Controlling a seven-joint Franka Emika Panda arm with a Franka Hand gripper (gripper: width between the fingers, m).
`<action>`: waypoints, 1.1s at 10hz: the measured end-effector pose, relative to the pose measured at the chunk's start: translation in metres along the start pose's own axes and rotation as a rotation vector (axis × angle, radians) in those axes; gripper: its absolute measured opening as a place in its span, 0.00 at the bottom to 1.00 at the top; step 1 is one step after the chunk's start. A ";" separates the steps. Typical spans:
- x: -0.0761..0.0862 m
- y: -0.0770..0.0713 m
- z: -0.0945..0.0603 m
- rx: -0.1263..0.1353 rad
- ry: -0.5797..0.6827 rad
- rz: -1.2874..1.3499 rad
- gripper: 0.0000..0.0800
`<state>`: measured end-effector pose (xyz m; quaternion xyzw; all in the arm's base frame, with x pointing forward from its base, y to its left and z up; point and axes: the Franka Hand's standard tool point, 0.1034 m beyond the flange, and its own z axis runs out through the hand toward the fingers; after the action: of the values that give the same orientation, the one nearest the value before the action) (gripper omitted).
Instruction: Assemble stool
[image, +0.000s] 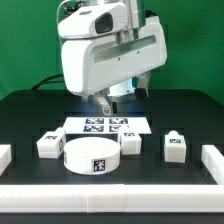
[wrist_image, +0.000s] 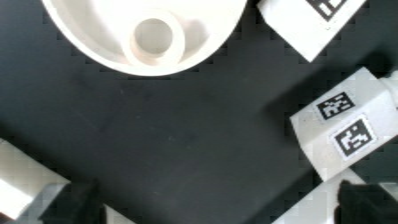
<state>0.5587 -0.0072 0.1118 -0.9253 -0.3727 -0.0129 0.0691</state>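
Note:
The round white seat stands near the table's front, one tag on its side wall. It also shows in the wrist view, with an oval hole in it. Three small tagged legs lie around it: one at the exterior view's left, one just right of the seat, one further right. My gripper hangs over the table's front part. In the wrist view it is open and empty over dark table, with its fingertips well apart.
Plain white bars lie at the exterior view's left edge, its right edge and along the front. The wrist view shows a white surface with two tags and a tagged white corner; I cannot tell which pieces they are.

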 end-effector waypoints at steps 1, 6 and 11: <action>0.001 0.000 0.000 0.004 0.005 0.009 0.81; -0.019 0.007 0.006 -0.070 0.034 -0.213 0.81; -0.048 0.001 0.022 -0.084 -0.037 -0.480 0.81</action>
<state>0.5238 -0.0383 0.0863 -0.8124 -0.5822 -0.0273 0.0185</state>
